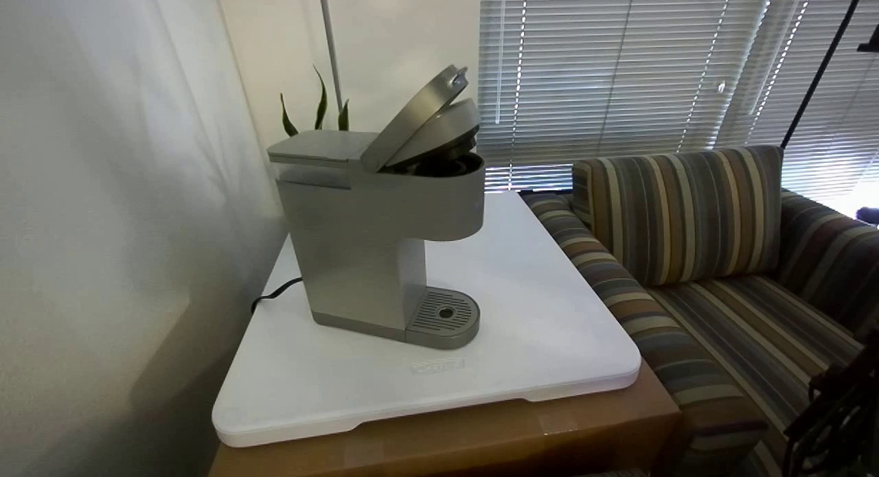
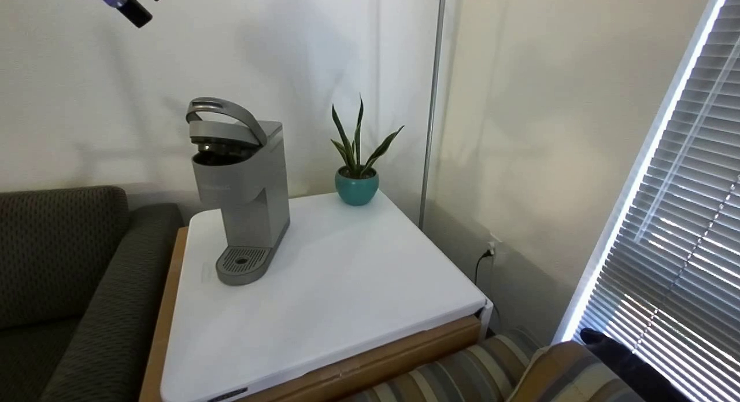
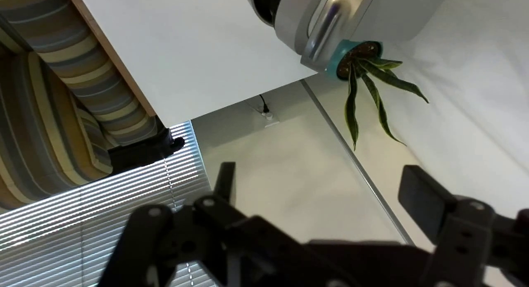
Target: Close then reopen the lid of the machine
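The machine [image 1: 357,250] stands upright on the white tabletop [image 1: 549,319], and its lid [image 1: 415,119] is raised at a slant. The lid's long axis goes along the length of the machine: from its rear end, near the middle of the top, it climbs to the free front end, which stands above the dark brew chamber [image 1: 446,165]. The end effector [image 3: 321,171] hangs well apart from the machine; its two fingers [image 3: 423,204] are spread wide, with nothing between them. In an exterior view just the fingertips [image 2: 136,13] show at the upper left corner; from them the lid lies lower and to the right, and its free front end looks to their side. The depth between them cannot be told from there. In the wrist view, which stands upside down, the lid lies beyond the fingers, at the upper edge. A raised lid would fit the beginning of the task as well as its end. If closing is the next step, the end effector should probably come above the free front end and press it downward along its arc.
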Robot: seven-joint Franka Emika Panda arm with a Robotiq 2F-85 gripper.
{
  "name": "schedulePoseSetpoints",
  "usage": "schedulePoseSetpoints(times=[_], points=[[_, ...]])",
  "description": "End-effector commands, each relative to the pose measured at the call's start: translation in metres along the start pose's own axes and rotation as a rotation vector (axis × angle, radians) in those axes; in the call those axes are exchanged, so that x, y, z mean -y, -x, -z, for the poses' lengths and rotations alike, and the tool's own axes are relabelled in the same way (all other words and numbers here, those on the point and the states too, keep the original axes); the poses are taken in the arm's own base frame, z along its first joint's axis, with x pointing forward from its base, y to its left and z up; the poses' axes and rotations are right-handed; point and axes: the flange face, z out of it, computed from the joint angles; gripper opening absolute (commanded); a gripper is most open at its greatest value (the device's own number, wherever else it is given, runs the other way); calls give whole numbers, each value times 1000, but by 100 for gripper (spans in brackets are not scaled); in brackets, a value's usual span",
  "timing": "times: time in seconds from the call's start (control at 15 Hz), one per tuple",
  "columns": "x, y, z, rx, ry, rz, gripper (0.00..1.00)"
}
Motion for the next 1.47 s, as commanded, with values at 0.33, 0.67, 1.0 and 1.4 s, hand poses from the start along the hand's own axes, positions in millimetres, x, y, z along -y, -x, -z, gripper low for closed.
schedulePoseSetpoints(times=[0.33,0.67,1.0,1.4], points=[[5,1,-6,-12,-8,-47,100],[9,0,-10,-18,-25,-96,100],[15,3,-19,-20,-51,-123,100],[26,12,-43,5,-84,-141,100]])
